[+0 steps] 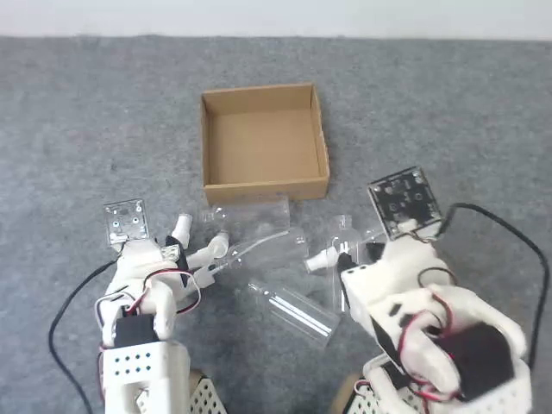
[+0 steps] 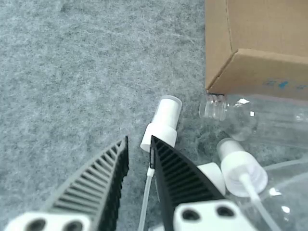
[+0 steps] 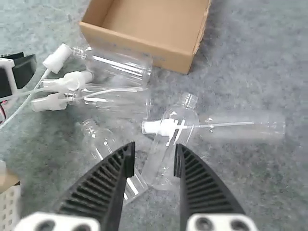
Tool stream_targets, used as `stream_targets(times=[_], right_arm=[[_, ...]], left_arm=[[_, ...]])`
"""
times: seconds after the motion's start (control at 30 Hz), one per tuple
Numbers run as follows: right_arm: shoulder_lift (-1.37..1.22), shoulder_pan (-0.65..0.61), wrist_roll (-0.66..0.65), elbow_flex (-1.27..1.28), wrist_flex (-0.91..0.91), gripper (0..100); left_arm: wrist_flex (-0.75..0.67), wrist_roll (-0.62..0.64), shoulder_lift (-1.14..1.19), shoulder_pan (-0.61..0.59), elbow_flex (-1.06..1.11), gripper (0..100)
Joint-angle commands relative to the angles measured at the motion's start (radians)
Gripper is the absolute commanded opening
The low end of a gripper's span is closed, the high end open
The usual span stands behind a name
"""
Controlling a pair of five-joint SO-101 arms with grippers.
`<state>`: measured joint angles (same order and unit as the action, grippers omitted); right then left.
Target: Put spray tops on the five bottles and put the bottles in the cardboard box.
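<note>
Several clear bottles lie on the grey carpet in front of the open cardboard box (image 1: 263, 142) (image 3: 159, 29). My left gripper (image 1: 178, 251) (image 2: 138, 142) is open by a narrow gap. A loose white spray top (image 2: 162, 123) lies just past its fingertips, and the top's thin tube runs back between the fingers. An uncapped bottle neck (image 2: 214, 107) rests against the box corner (image 2: 231, 57). My right gripper (image 1: 345, 259) (image 3: 153, 153) hangs open above an uncapped bottle (image 3: 166, 144). A spray top (image 3: 161, 127) lies across that bottle, its tube reaching into another bottle (image 3: 240, 126).
More bottles (image 3: 115, 65) (image 3: 113, 94) lie between the arms with spray tops (image 3: 57, 53) (image 3: 72, 79) at their necks. A bare bottle (image 1: 297, 312) (image 3: 103, 144) lies nearest the arm bases. Open carpet spreads to the left and right of the box.
</note>
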<state>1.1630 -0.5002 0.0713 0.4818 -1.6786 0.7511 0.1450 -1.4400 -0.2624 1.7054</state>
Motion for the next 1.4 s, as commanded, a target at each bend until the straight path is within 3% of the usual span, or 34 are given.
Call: stream_targets(times=[0.0,0.3,0.53,0.83,1.1,1.37], right_arm=[[-0.030,-0.013,0.017,0.072,0.093,10.7],[-0.031,-0.013,0.014,0.288,0.315,12.1],[-0.031,-0.015,0.020,0.430,0.415,31.9],[-0.062,-0.013,0.018,0.502,0.506,23.7],[-0.298,-0.008,0.023,0.497,0.588,23.5],[-0.358,-0.005,0.023,0.497,0.619,23.5]], left_arm=[[-0.005,-0.002,-0.021,0.000,-0.015,7],[-0.005,-0.002,-0.021,0.000,-0.015,7],[-0.005,-0.002,-0.021,0.000,-0.015,7],[-0.005,-0.002,-0.021,0.000,-0.015,7],[-0.005,-0.002,-0.021,0.000,-0.015,7],[-0.005,-0.002,-0.021,0.000,-0.015,7]])
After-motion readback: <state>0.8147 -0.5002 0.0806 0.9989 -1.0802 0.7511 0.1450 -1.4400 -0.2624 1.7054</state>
